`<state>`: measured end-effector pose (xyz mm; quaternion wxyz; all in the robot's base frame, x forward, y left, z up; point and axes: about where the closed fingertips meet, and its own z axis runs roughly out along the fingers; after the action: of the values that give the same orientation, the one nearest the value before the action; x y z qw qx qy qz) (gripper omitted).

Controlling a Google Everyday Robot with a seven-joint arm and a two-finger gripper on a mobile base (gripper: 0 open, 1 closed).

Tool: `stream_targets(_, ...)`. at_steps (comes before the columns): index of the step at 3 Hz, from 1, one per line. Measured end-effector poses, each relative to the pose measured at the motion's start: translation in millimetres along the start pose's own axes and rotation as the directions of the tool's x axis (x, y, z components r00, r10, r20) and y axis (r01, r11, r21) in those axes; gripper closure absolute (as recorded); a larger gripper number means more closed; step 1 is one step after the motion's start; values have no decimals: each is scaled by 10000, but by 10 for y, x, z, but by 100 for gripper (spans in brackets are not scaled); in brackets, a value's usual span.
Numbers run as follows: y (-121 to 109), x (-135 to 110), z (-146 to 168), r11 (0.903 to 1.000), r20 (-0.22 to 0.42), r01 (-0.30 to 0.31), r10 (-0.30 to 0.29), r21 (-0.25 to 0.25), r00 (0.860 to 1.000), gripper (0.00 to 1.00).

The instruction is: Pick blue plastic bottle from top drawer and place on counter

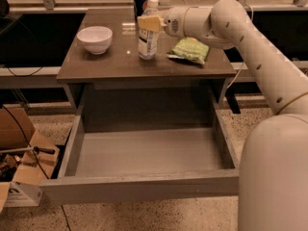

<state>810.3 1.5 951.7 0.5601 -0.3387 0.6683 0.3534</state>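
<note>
The blue plastic bottle (147, 38), clear with a white cap and a white-and-dark label, stands upright at the middle of the counter (110, 64), its base on or just above the surface. My gripper (149, 23) reaches in from the right, and its pale yellow fingers (144, 22) are opening around the bottle's upper part. The top drawer (144, 153) is pulled fully open below the counter, and its flat bottom is bare.
A white bowl (95, 38) sits on the counter's left side. A green snack bag (188, 50) lies just right of the bottle. A dark blue can (140, 0) stands at the back edge behind the bottle. Cardboard boxes (19, 158) lie on the floor at left.
</note>
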Motion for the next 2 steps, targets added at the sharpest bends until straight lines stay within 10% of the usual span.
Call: stream_targets(2, 34, 2, 51, 10000, 3, -9, 9, -83, 10000, 16)
